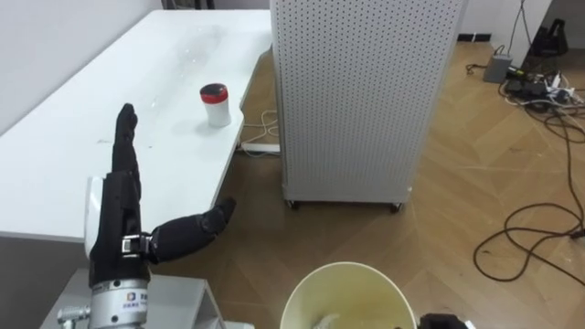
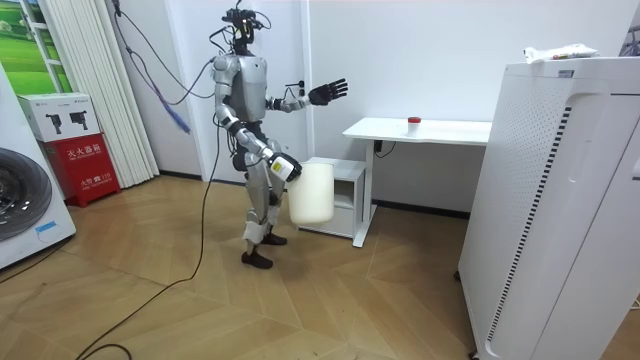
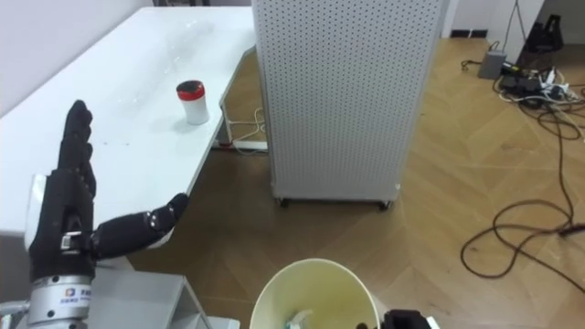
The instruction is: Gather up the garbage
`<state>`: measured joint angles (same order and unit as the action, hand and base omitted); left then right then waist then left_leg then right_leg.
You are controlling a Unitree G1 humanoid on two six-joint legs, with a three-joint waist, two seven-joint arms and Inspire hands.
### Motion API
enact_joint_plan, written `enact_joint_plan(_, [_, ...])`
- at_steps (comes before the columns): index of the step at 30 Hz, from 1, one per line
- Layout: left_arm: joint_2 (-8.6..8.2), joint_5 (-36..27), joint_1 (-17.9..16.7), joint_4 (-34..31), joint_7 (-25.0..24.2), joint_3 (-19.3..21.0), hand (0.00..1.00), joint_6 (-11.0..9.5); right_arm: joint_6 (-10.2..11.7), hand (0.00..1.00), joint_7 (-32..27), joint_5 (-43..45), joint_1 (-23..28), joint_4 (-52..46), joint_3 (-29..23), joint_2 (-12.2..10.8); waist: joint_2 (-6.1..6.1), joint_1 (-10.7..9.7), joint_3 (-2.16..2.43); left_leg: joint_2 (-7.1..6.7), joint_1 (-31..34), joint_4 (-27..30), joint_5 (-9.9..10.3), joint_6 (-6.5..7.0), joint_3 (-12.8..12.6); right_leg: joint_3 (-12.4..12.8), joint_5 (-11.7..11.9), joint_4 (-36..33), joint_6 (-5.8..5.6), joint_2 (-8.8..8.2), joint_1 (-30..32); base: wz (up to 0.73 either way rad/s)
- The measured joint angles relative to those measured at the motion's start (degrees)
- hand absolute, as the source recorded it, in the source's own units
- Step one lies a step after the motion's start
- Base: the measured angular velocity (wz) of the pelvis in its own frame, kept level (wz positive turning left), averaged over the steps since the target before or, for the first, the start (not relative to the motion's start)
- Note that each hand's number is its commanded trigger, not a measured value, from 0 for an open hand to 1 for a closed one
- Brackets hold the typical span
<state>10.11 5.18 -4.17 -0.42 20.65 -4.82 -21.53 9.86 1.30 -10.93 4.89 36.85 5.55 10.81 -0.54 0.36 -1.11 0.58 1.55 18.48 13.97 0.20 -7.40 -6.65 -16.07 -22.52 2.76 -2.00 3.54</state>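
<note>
Your left hand [image 1: 123, 206] was raised at the near end of the table [image 1: 55, 174], fingers straight, thumb spread wide, holding nothing. Farther along, the cup [image 1: 216, 104] stood upright on the tabletop, long axis vertical, red lid up, near the table's right edge and well apart from the hand, with bare tabletop around it. A perforated cabinet [image 1: 356, 100] stood beyond that edge. Your right hand [image 2: 281, 168] was at the bin [image 1: 343, 267]; I couldn't tell its grip.

table [image 1: 64, 160]: one
jar with red lid [image 1: 216, 103]: one
bucket [image 1: 352, 279]: one
white cabinet with holes [image 1: 356, 91]: one
washing machine [image 2: 25, 205]: one
red box [image 2: 88, 165]: one
white box [image 2: 58, 115]: one
</note>
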Motion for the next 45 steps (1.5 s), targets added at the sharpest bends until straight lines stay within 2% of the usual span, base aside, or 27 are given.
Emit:
enact_joint_plan(5, [-0.05, 0.53, 0.13, 0.31, -0.03, 0.0, 0.0, -0.01, -0.05, 1.0, -0.6, -0.35, 0.01, 0.34, 0.23, -0.13, -0.02, 0.97, -0.04, -0.52, 0.71, 1.74, 1.58, 1.61, -1.88, 0.14, -0.76, -3.33, -1.3, -1.07, 1.69, -0.16])
enact_joint_plan(7, [-0.08, 0.49, 0.15, 0.55, 0.26, -0.01, 0.0, -0.05, -0.02, 1.0, -0.7, -1.25, -0.08, 0.41, 1.09, 0.18, -0.07, 1.74, 0.0, -0.28, 1.62, 2.86, 2.42, 2.2, -1.86, -2.53, 0.23, -5.77, -2.32, -1.67, 3.38, -0.32])
enact_joint_plan(9, [-0.57, 0.53, 0.27, 1.48, 1.24, -0.05, 0.0, -0.08, -0.02, 1.0, -0.69, -1.96, -0.72, 1.08, 1.65, 0.28, -0.94, 1.44, -0.62, 0.19, 1.96, 3.73, 3.44, 3.24, -1.08, -4.19, 1.15, -14.34, -3.96, -2.82, 9.6, -0.28])
enact_joint_plan(11, [-0.57, 0.35, 0.28, 2.27, 1.7, -0.27, 0.0, -0.04, -0.31, 1.0, -0.53, -1.79, -0.89, 1.05, 2.07, 0.2, -1.83, 1.22, -0.84, 0.29, 2.05, 3.98, 3.98, 3.6, 0.69, -3.0, 1.55, -10.85, -4.25, -1.96, 14.63, -0.14])
enact_joint_plan(14, [0.04, 0.47, 0.3, 2.62, 1.56, -1.12, 0.0, -0.04, -1.24, 1.0, 0.7, -1.81, -0.53, 1.48, 2.26, 0.23, -1.68, -1.39, -0.75, 0.31, 1.23, 4.69, 5.68, 3.07, 2.64, -3.21, 8.29, 3.0, -4.95, -3.16, 18.48, 0.42])
enact_joint_plan(15, [0.19, 0.46, 0.27, 2.87, 1.5, -1.31, 0.0, -0.04, -1.24, 1.0, 0.81, -1.81, -0.5, 2.04, 2.44, 0.37, -1.44, -1.84, -0.62, 0.21, -0.01, 5.75, 7.38, 2.65, 3.06, -3.21, 10.51, 7.64, -4.8, -4.02, 18.32, 0.23])
enact_joint_plan(17, [-0.04, 0.45, 0.25, 3.54, 1.47, -1.37, 0.0, -0.05, -1.24, 1.0, 0.81, -1.81, -0.5, 2.9, 2.72, 0.81, -2.03, -1.7, -0.15, 1.08, -1.33, 8.13, 10.55, 1.13, 4.02, -4.85, 15.33, 7.38, -3.18, -4.55, 17.93, 0.19])
enact_joint_plan(18, [0.15, 0.33, 0.27, 3.9, 1.44, -1.76, 0.0, -0.03, -1.2, 1.0, 1.11, -1.86, -0.57, 2.91, 2.75, 1.16, -3.08, -1.91, 0.28, 2.7, -1.99, 9.45, 12.32, -0.28, 4.78, -6.29, 16.28, 3.92, -2.15, -3.82, 18.1, 0.26])
enact_joint_plan(20, [0.62, 0.09, 0.4, 3.96, 1.09, -2.28, 0.0, 0.01, -1.17, 1.0, 1.53, -1.64, -0.66, 2.9, 2.83, 1.16, -3.45, -1.71, 0.38, 4.85, -4.12, 9.85, 14.47, -2.28, 5.19, -7.73, 15.3, -1.96, -0.41, -2.59, 18.52, 0.27])
enact_joint_plan(21, [0.47, 0.08, 0.37, 3.93, 0.98, -2.33, 0.0, 0.27, -1.17, 1.0, 1.93, -1.34, -0.68, 2.57, 3.21, 1.17, -3.73, -1.45, 0.48, 6.83, -5.31, 11.52, 15.28, -3.63, 5.01, -7.82, 12.85, -5.64, 0.49, -0.96, 18.53, 0.21])
enact_joint_plan(23, [0.59, -0.18, 0.33, 3.88, 0.61, -2.16, 0.0, 0.94, -1.17, 1.0, 2.05, -1.17, -0.75, 1.08, 4.54, 1.59, -3.56, -1.11, 0.47, 9.83, -2.52, 22.41, 13.72, -4.15, 4.81, -7.47, 8.17, -9.5, 1.67, 1.39, 18.16, 0.0])
enact_joint_plan(24, [0.55, -1.28, 0.3, 3.88, 0.22, -2.2, 0.0, 1.81, -1.17, 1.0, 2.58, -1.07, -0.85, 0.28, 5.17, 2.2, -3.74, -0.05, 0.42, 11.83, 0.43, 31.88, 9.12, -4.55, 5.18, -7.54, 5.9, -10.99, 2.77, 2.72, 16.73, -0.43])
enact_joint_plan(25, [0.54, -1.4, 0.26, 3.9, 0.21, -2.08, 0.0, 2.32, -1.14, 1.0, 2.7, -1.1, -1.05, 0.15, 6.03, 2.44, -3.64, 0.46, 0.37, 13.11, 3.06, 39.92, 1.22, -4.14, 5.84, -7.71, 4.38, -11.83, 4.19, 3.72, 14.43, -0.42])
enact_joint_plan(27, [0.62, -1.56, 0.37, 3.85, -0.29, -2.12, 0.0, 2.4, -1.01, 1.0, 3.15, -1.33, -0.96, 0.16, 6.47, 2.45, -2.63, -0.14, 0.29, 12.9, 6.18, 46.34, -6.48, -3.85, 7.55, -7.75, 1.65, -11.82, 4.85, 3.92, 10.6, 0.01])
enact_joint_plan(30, [0.43, -1.71, 0.6, 3.86, -0.24, -2.13, 0.0, 2.32, -0.33, 1.0, 2.18, -2.08, -1.05, 0.31, 6.07, 2.84, -0.88, -0.18, -0.33, 11.44, 12.82, 43.56, -2.26, -3.39, 5.22, -7.33, 0.28, -8.67, 5.23, 3.63, 6.03, 0.03])
enact_joint_plan(31, [0.43, -1.79, 0.41, 3.9, 0.29, -2.1, 0.0, 2.32, -0.26, 1.0, 1.79, -2.07, -1.02, 0.63, 6.12, 2.9, 0.02, -0.18, -0.56, 10.28, 14.47, 37.87, -0.49, -3.96, 4.35, -7.2, 0.3, -6.61, 5.2, 3.3, 4.36, 0.0])
enact_joint_plan(33, [0.43, -1.61, 0.02, 3.9, 1.18, -2.11, 0.0, 2.32, -0.24, 1.0, 0.99, -2.06, -0.97, 1.62, 6.03, 2.97, 0.64, -0.19, -0.48, 8.68, 15.33, 26.08, -0.22, -4.3, 4.14, -7.42, 0.46, -3.08, 4.92, 3.09, 1.88, 0.08])
enact_joint_plan(35, [0.47, -0.67, 0.02, 3.88, 1.95, -1.75, 0.0, 2.25, -0.04, 1.0, 0.63, -2.01, -1.05, 2.76, 5.36, 3.03, 0.73, 0.04, -0.27, 7.99, 14.73, 14.33, -1.17, -4.82, 3.9, -7.74, 0.43, -0.89, 4.63, 3.17, 0.28, 0.03])
enact_joint_plan(36, [0.49, 0.05, 0.03, 3.86, 2.47, -1.42, 0.0, 2.16, -0.03, 1.0, 0.67, -1.95, -1.07, 2.51, 4.64, 3.03, 0.52, 0.15, -0.04, 7.49, 14.76, 8.87, -3.2, -4.66, 3.59, -7.87, 0.25, -0.67, 4.3, 3.14, 0.1, -0.09])
enact_joint_plan(37, [0.78, 0.14, -0.01, 3.84, 2.6, -1.3, 0.0, 2.09, -0.02, 1.0, 0.55, -1.97, -1.07, 2.27, 4.37, 2.94, 0.85, 0.63, 0.16, 6.48, 14.39, 7.2, -6.13, -3.81, 3.5, -7.96, -0.12, -0.43, 3.63, 2.65, -0.22, -0.08])
enact_joint_plan(38, [0.88, 0.13, -0.02, 3.84, 2.59, -1.31, 0.0, 2.09, -0.02, 1.0, 0.68, -1.98, -0.94, 2.26, 4.4, 2.98, 1.24, 0.54, 0.35, 6.08, 13.78, 6.3, -6.56, -3.52, 3.4, -8.59, -0.12, -0.28, 3.23, 2.04, -0.49, 0.07])
enact_joint_plan(39, [0.83, 0.18, 0.08, 3.84, 2.54, -1.39, 0.0, 2.08, -0.01, 1.0, 0.93, -1.98, -0.71, 2.27, 4.23, 3.15, 1.47, 0.01, 0.56, 5.06, 11.69, 3.69, -7.09, -3.23, 3.96, -10.2, 0.24, -0.69, 1.99, 1.1, -1.07, 0.17])
enact_joint_plan(40, [0.75, 0.14, 0.22, 3.87, 2.32, -1.66, 0.0, 2.07, 0.12, 1.0, 1.27, -2.05, -0.44, 2.27, 3.76, 3.19, 1.29, -0.07, 0.41, 4.46, 8.81, 0.57, -7.87, -3.39, 6.7, -10.68, 0.71, -3.67, -0.82, 0.26, 0.04, 0.07])
enact_joint_plan(41, [0.62, 0.12, 0.17, 3.87, 2.33, -1.86, 0.0, 2.06, 0.21, 1.0, 1.33, -2.12, -0.3, 2.27, 3.75, 3.23, 0.86, 0.19, 0.51, 4.57, 7.65, -0.65, -8.07, -3.73, 9.16, -9.95, 0.0, -3.9, -1.73, 0.31, 0.66, -0.41])
enact_joint_plan(42, [0.67, 0.0, 0.35, 3.76, 2.52, -1.37, 0.0, 1.62, 0.26, 1.0, 1.42, -2.1, -0.74, 0.79, 4.03, 3.19, 0.69, 1.06, 0.63, 4.54, 7.14, -1.5, -8.25, -4.16, 11.92, -6.98, 0.75, 1.68, -1.66, 0.08, 2.58, -0.49])
enact_joint_plan(43, [0.8, -0.52, 0.65, 3.96, 2.51, -0.2, 0.0, 1.54, 0.56, 1.0, 1.34, -1.9, -0.31, -1.8, 4.48, 3.28, 0.12, 0.73, 0.79, 4.76, 7.82, -1.89, -7.57, -5.22, 11.81, -7.14, 5.72, 3.35, 0.08, -0.68, 3.12, -0.26])
enact_joint_plan(45, [0.75, -0.95, 1.04, 3.58, 1.68, -0.87, 0.0, 1.49, 0.9, 1.0, 1.33, -2.1, 1.01, -3.26, 4.46, 3.15, 0.12, -0.23, 0.83, 5.01, 6.65, -3.31, -7.71, -5.2, 7.87, -9.77, 5.89, 4.2, 0.48, -0.62, 1.93, 0.23])
